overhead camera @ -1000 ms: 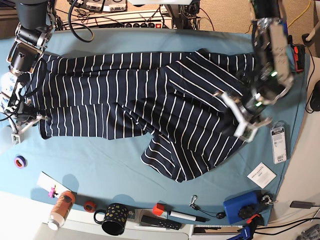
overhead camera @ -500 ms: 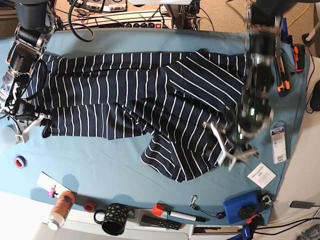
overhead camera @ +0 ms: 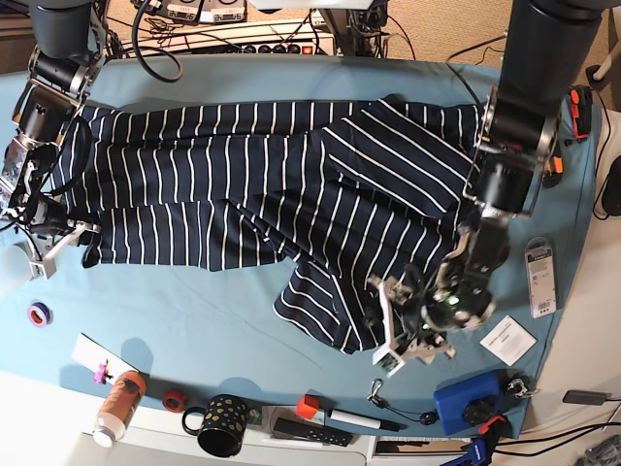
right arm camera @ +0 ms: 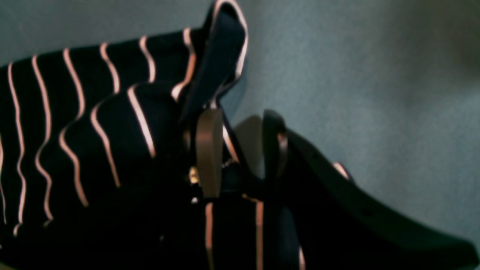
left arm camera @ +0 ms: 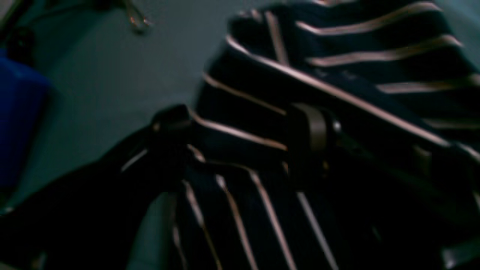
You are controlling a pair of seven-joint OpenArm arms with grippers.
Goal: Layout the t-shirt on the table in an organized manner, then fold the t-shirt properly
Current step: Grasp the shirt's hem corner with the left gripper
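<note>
— Where was the t-shirt?
— Spread across the table's far half.
— The claws?
— Left gripper apart over a sleeve; right gripper apart, hem between its jaws.

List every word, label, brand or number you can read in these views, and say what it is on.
None can be read.
White card: print too small.
Packaged tag: print too small.
Bottle: label blurred.
Wrist views: only the t-shirt and table, no print.
</note>
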